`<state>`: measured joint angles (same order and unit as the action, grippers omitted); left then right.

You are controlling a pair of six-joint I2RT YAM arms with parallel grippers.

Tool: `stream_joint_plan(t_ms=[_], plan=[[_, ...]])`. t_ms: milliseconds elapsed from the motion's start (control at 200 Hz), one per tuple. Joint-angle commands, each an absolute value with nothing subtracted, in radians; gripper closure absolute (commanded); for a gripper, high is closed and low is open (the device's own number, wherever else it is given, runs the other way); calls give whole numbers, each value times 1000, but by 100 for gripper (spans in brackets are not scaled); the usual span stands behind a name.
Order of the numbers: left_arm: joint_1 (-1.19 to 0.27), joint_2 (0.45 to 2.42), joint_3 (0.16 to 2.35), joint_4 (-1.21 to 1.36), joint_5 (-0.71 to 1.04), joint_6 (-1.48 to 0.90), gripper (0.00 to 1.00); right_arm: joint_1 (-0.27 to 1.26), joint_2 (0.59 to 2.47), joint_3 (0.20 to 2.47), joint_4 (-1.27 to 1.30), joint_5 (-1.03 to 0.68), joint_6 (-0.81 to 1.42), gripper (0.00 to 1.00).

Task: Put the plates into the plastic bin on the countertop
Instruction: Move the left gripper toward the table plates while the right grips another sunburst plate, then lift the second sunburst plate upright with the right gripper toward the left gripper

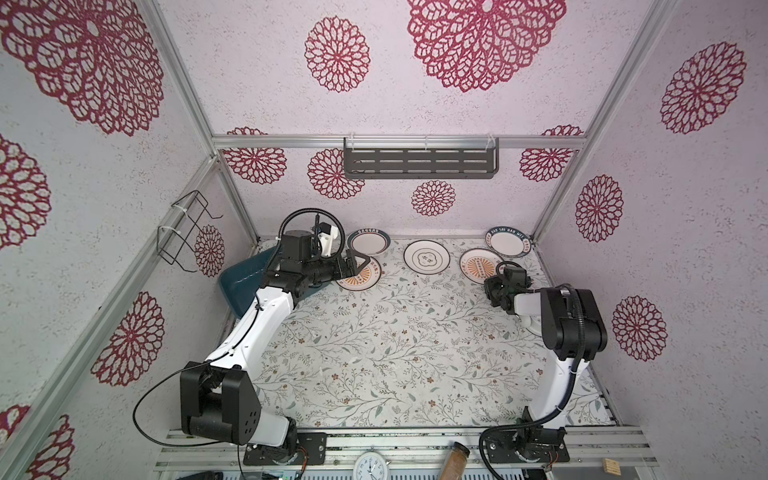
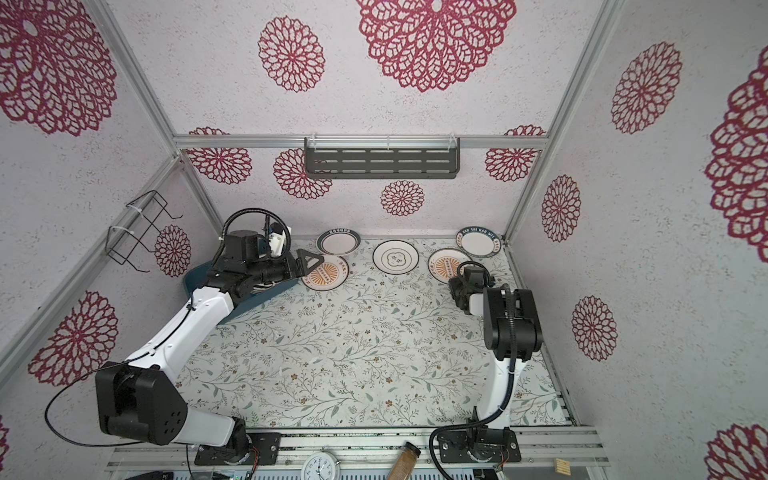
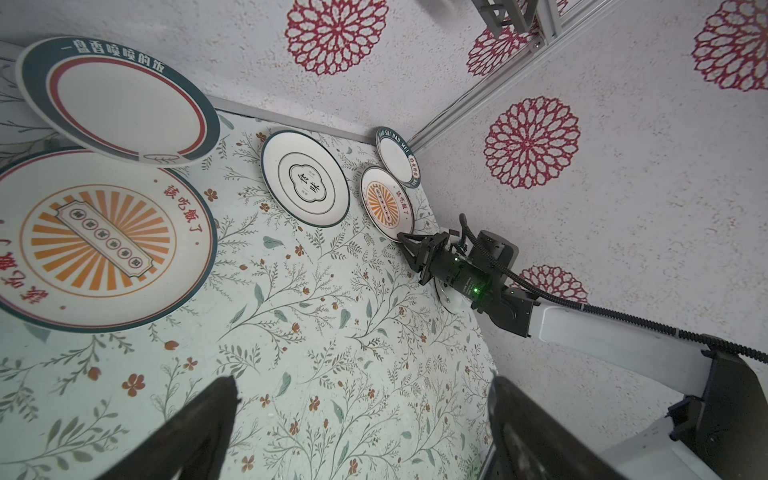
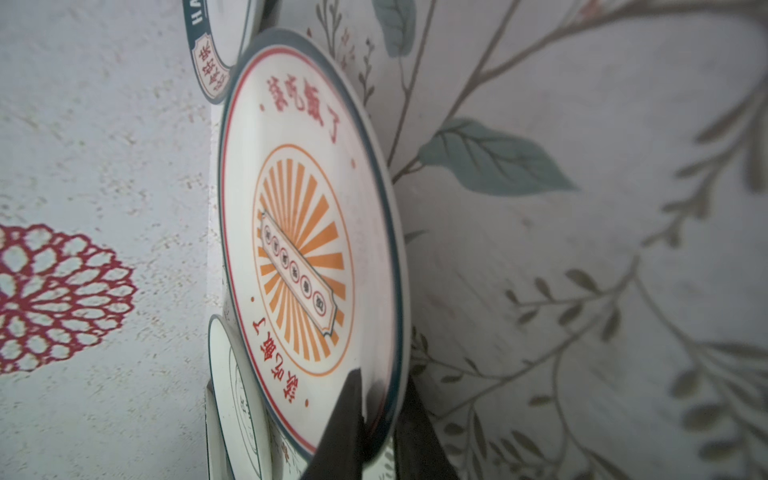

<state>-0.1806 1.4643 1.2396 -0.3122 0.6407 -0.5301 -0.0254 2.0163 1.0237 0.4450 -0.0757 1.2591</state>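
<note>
Here the right gripper [image 4: 380, 395] pinches the rim of the far sunburst plate [image 4: 307, 232], one finger [image 4: 345, 415] over the printed face and the other behind the edge. I cannot tell whether the plate has left the countertop [image 1: 395, 340]. This plate is well apart from the plastic bin [image 1: 239, 282], across the width of the countertop from it. A lettered teal-rimmed plate [image 1: 509, 242] touches or overlaps it on the side away from the bin.

The left gripper [image 3: 363, 380] is spread wide and holds nothing. It hangs just beyond the bin, over the edge of the near sunburst plate [image 1: 368, 277]. That plate lies just beside the bin and outside it. A second teal-rimmed plate [image 1: 368, 242] overlaps the near sunburst plate's rim, also close to the bin. The black-ringed plate [image 1: 427, 256] lies flat between the two sunburst plates, farther from the bin than the near one. The left arm covers most of the bin, so what it holds is hidden in both top views
</note>
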Motion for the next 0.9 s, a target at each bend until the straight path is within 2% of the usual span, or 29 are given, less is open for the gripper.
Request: stream_joint_plan(t_ms=[0,60,95,165,385,640,896], plan=[[-182,1436,1267,-316,640,-510,3,-31,2039,999,394,-61,1280,87],[-182,1437,1267,-318,639,-512,3,-31,2030,989,409,-61,1286,90],[-182,1436,1270,-318,638,-514,3,-32,2023,982,423,-63,1291,95],[-182,1431,1272,-320,639,-517,3,-35,2004,965,450,-71,1303,100],[-182,1420,1281,-338,622,-519,3,-35,1893,898,486,-91,1291,100],[-182,1423,1281,-336,624,-537,3,-32,1715,827,399,-92,1174,100],[-183,1426,1281,-333,627,-538,3,-32,1636,789,374,-122,1117,100]])
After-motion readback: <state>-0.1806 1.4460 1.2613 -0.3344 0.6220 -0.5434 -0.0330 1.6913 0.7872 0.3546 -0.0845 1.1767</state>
